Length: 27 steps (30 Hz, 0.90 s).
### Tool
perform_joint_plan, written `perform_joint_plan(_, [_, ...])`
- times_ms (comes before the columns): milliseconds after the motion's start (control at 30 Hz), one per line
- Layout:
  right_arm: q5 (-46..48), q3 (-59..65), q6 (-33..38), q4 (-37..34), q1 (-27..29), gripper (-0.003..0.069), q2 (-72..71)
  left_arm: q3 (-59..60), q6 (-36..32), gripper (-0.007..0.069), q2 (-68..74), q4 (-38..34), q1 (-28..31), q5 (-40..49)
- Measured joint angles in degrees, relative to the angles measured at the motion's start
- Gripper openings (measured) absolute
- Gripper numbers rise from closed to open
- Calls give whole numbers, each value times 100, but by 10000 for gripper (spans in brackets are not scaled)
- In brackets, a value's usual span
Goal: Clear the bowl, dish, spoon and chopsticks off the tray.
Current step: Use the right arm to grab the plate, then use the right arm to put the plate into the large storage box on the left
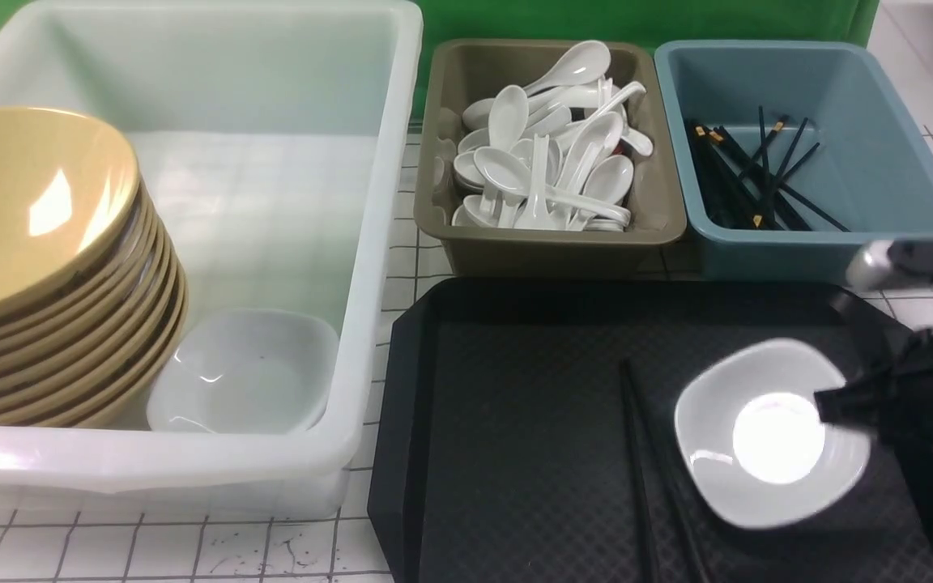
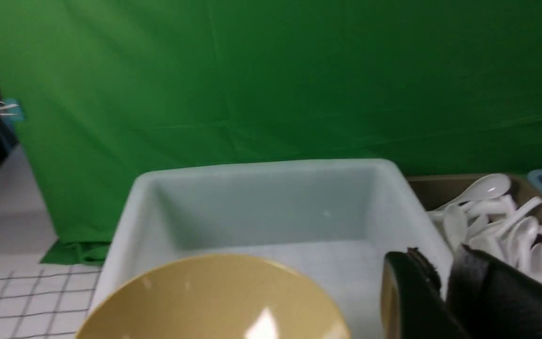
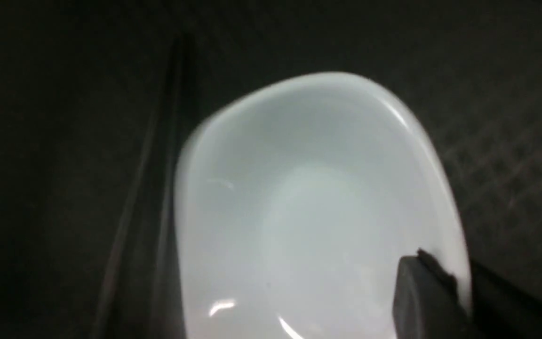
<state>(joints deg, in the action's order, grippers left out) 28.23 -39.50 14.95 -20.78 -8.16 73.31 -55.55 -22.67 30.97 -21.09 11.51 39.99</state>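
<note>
My right gripper point(image 1: 827, 405) has its jaws clamped on the right-hand rim of the small, shallow, glossy white dish point(image 1: 766, 453). My right wrist view shows one finger inside the wall and one outside. The dish is close to the right edge of the large flat black diamond-textured tray point(image 1: 507, 421), toward its near right corner. I cannot tell whether it is clear of the surface. Just beside it on the left, the pair of long thin black chopsticks point(image 1: 635, 461) runs from mid-tray to the near edge.

My left gripper point(image 2: 447, 282) hangs over the big translucent white tub point(image 1: 389, 162), jaws drawn nearly together with nothing I can make out between them. Near it the wide mustard-yellow bowl point(image 1: 29, 202) lies tilted atop a stack point(image 1: 70, 364) of like bowls at the tub's left end. A second white dish point(image 1: 248, 380) lies by the tub's near wall. The tray carries no spoon. A heap of white soup spoons point(image 1: 547, 162) fills the grey-brown tub point(image 1: 434, 162) beyond the tray's far edge, and the blue tub point(image 1: 879, 162) beside it holds black sticks.

I judge the dish step in hand. Next I must lift gently, since a rim pinch may let the dish swing. Then I carry it over the tub wall and set it by its twin. The chopsticks come after.
</note>
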Motion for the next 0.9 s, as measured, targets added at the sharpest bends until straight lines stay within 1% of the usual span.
perform_joint_plan(33, [114,-243,22,35,-85,76,-99,159,60,15,-172,151,0,28])
perform_joint_plan(67, [251,-597,29,47,-326,76,-216,331,167,4,-327,283,0,35])
perform_joint_plan(100, [251,-597,29,47,-326,76,-216,365,167,2,-355,306,0,35])
perform_joint_plan(133, [285,-987,42,47,-634,76,-255,545,255,-3,-489,415,0,29])
perform_joint_plan(167, [252,-1455,78,47,-1077,76,-221,805,364,-8,-637,560,0,-14])
perform_joint_plan(200, [230,-1654,108,41,-1292,76,-175,993,423,-9,-719,677,0,-77])
perform_joint_plan(233, [119,-2049,160,34,-1741,76,-24,1173,464,-10,-775,805,0,-164])
perform_joint_plan(300, [-140,-2683,201,14,-2470,76,406,1472,488,-12,-821,1039,0,-333])
perform_joint_plan(333, [-250,-2931,234,-2,-2734,76,630,1614,488,-12,-826,1137,0,-418])
perform_joint_plan(367, [-411,-3359,311,-24,-3132,76,1067,1750,488,-12,-826,1219,0,-522])
perform_joint_plan(400, [-484,-3653,354,-31,-3356,76,1403,1857,488,-12,-826,1272,0,-617])
perform_joint_plan(433, [-484,-3712,363,-30,-3393,76,1403,1857,488,-12,-826,1280,0,-631])
perform_joint_plan(467, [-507,-4117,401,-44,-3598,76,1950,1941,488,-13,-826,1315,0,-715])
perform_joint_plan(533, [-450,-4622,450,-44,-3729,76,2587,2004,493,-12,-828,1361,0,-809])
perform_joint_plan(633, [-401,-5150,311,-24,-3748,76,3333,2014,504,-12,-828,1416,0,-883])
perform_joint_plan(800, [-294,-5467,123,-40,-3748,87,3824,2031,504,-12,-828,1433,0,-906])
perform_joint_plan(867, [-158,-5513,7,-50,-3755,127,3912,2071,504,-12,-828,1433,0,-952])
perform_joint_plan(900, [-109,-5517,-14,-44,-3755,159,3923,2109,504,-12,-828,1433,0,-990])
